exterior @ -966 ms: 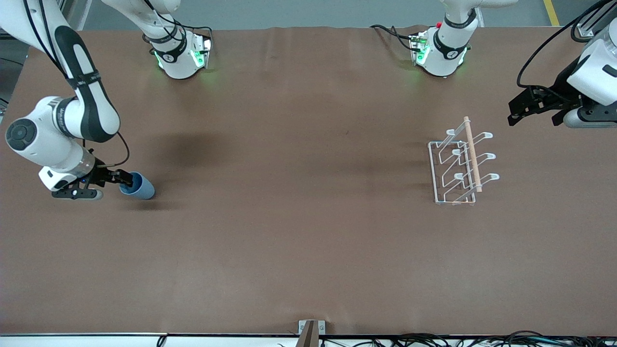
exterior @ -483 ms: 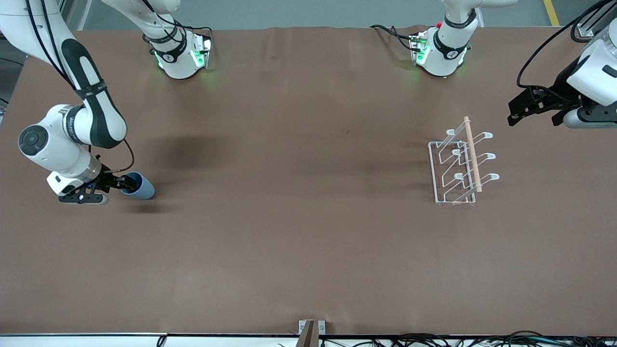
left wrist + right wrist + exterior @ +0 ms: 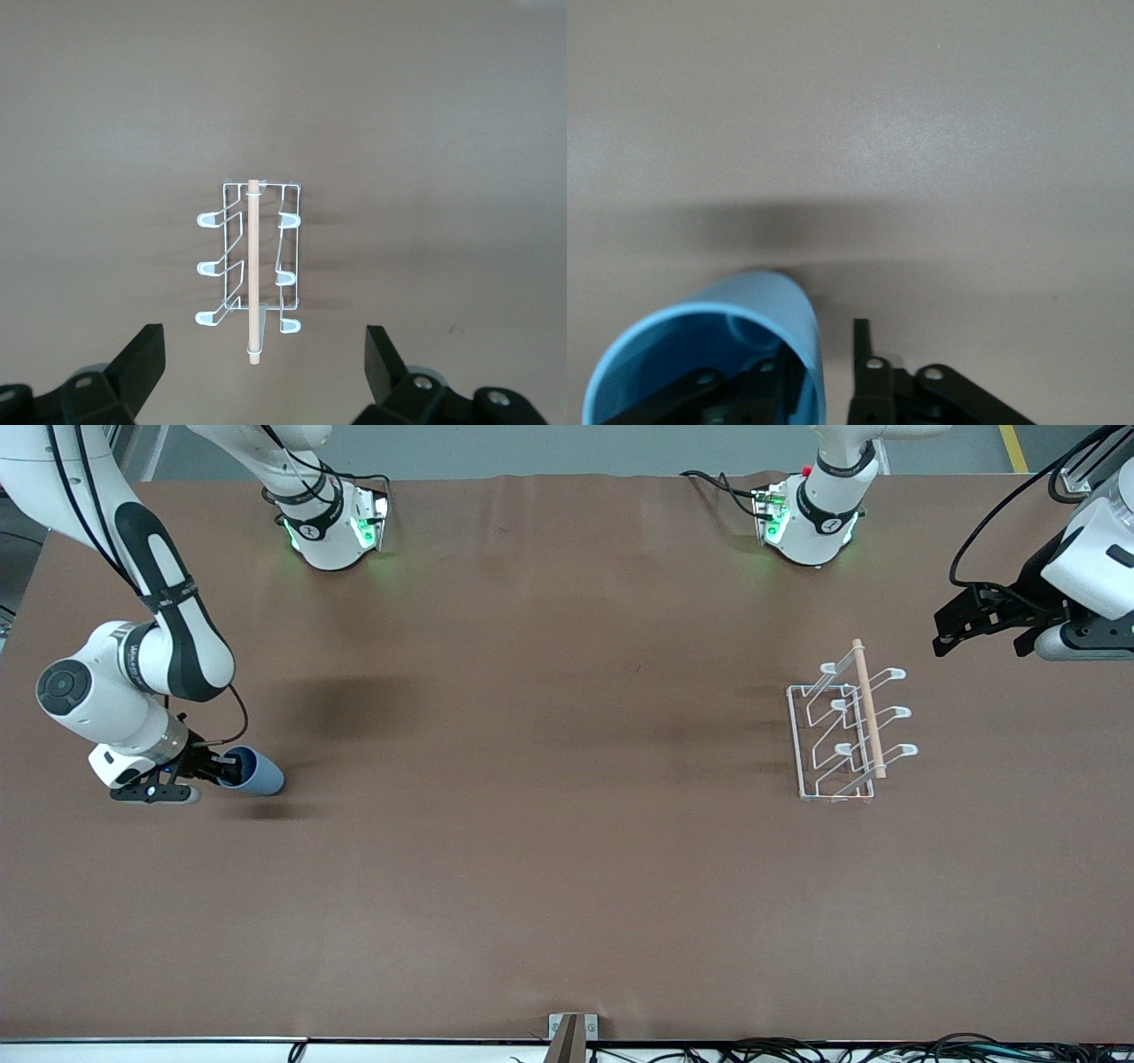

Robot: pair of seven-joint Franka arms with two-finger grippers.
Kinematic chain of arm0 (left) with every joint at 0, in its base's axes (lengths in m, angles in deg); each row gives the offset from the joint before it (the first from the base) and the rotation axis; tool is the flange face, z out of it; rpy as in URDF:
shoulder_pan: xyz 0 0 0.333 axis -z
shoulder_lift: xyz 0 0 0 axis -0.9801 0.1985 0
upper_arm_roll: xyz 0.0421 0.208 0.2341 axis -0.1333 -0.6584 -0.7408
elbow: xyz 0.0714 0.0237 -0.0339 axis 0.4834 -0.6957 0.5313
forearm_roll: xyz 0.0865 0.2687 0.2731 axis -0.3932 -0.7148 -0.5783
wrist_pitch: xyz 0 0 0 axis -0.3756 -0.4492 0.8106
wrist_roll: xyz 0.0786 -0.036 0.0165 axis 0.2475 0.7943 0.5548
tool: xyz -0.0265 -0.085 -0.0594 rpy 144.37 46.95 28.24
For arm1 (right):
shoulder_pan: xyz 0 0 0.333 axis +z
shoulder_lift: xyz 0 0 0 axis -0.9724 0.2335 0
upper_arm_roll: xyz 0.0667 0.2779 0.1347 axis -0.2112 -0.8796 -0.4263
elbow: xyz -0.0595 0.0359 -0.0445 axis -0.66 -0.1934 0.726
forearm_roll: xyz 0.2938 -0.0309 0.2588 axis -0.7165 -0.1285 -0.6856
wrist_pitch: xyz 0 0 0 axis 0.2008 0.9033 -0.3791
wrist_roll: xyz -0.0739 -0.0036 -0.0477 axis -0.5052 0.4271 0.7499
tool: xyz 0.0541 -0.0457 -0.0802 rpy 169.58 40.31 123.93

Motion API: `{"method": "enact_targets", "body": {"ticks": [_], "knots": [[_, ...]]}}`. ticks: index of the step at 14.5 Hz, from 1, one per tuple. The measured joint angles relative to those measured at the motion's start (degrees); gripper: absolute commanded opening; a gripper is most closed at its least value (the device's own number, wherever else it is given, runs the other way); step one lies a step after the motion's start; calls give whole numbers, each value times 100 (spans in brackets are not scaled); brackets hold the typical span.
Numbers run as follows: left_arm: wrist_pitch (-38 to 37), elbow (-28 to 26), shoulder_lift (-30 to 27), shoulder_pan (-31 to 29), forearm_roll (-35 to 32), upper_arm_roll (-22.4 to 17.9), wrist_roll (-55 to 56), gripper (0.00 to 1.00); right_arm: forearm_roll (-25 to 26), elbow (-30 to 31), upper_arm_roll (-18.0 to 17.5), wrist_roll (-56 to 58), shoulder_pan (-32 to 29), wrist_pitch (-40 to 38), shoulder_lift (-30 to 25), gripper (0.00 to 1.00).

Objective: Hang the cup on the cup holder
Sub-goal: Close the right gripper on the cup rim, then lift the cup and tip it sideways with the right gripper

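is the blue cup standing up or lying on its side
Upright: the cup stands with its open mouth facing the right gripper, one finger inside the rim, the other outside the wall.
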Motion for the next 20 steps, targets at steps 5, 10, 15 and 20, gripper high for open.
{"method": "enact_targets", "body": {"ticks": [5, 10, 15, 20], "knots": [[0, -2, 3, 0, 0, 0, 0, 99, -185, -810, -24, 1, 1, -1357, -18, 0], [0, -5, 11, 0, 0, 0, 0, 99, -357, -1481, -147, 14, 7, -2264, -373, 0], [0, -8, 38, 0, 0, 0, 0, 99, -1990, -1519, -468, 33, 234, -3293, -1111, 1], [0, -8, 64, 0, 0, 0, -174, 99, -3903, -1408, -498, 33, 770, -3899, -1300, 1]]}}
